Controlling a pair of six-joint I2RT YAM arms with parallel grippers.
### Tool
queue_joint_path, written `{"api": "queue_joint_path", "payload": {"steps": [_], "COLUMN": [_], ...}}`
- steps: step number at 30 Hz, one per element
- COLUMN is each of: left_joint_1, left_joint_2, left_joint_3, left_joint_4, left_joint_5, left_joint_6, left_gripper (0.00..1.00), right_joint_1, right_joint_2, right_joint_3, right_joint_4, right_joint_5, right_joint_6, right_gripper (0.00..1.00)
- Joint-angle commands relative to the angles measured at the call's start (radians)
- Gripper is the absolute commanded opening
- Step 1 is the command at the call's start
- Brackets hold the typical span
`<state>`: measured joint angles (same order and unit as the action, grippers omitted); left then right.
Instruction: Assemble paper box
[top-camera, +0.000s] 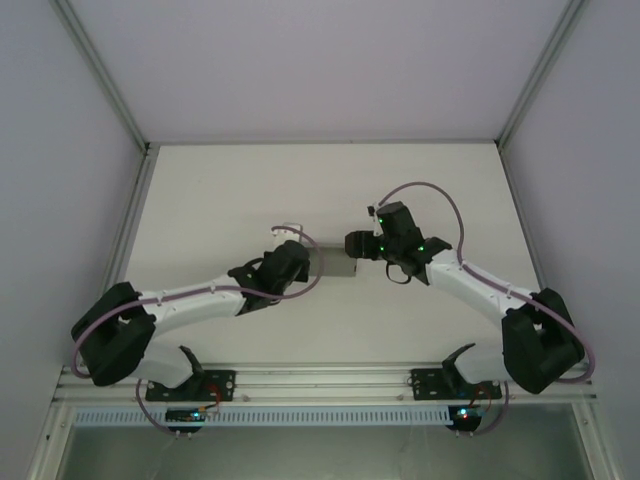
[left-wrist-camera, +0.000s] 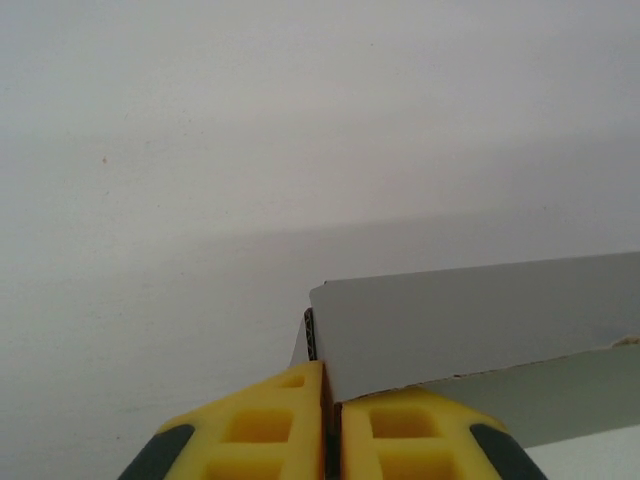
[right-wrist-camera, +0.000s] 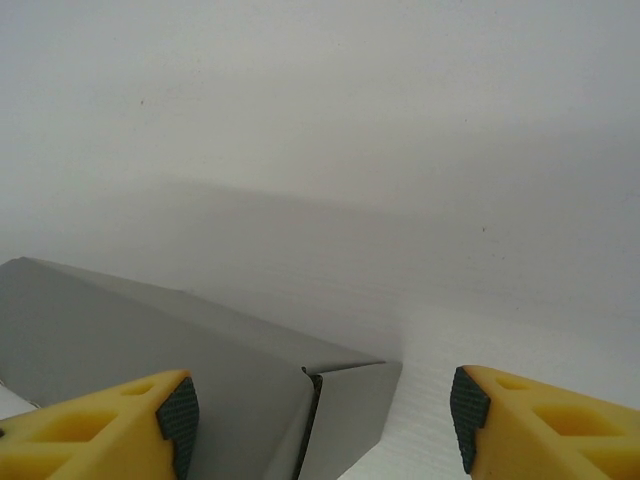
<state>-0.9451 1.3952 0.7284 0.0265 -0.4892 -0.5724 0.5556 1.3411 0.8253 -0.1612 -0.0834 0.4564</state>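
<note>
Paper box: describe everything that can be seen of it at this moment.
The paper box is plain grey, matte, thin cardboard, folded into a small shallow rectangular shape with creased edges and a squared end corner. It lies over the middle of the table, between the two arms; whether it rests there or is lifted I cannot tell. The left gripper is pinched shut on one thin wall. The right gripper stands open, straddling the opposite end; contact there is unclear.

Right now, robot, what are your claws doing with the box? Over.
Left claw shut on paper box edge. Right claw open, box corner between its jaws, not gripped.
</note>
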Motion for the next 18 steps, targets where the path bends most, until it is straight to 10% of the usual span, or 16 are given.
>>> {"api": "queue_joint_path", "payload": {"steps": [1,18], "left_joint_1": [-0.020,0.140], "left_joint_2": [0.038,-0.188], "left_joint_3": [-0.043,-0.029], "left_joint_4": [-0.275,-0.280], "left_joint_5": [0.165,0.475], "left_joint_6": [0.077,0.249], "left_gripper": [0.18,0.50], "right_joint_1": [-0.006,-0.011], "right_joint_2": [0.034,0.079], "right_joint_3": [-0.029,-0.115], "right_joint_4": [-0.100,-0.015], "right_joint_5": [-0.024,-0.059], "right_joint_6": [0.028,0.141], "right_gripper": [0.68,0.42]}}
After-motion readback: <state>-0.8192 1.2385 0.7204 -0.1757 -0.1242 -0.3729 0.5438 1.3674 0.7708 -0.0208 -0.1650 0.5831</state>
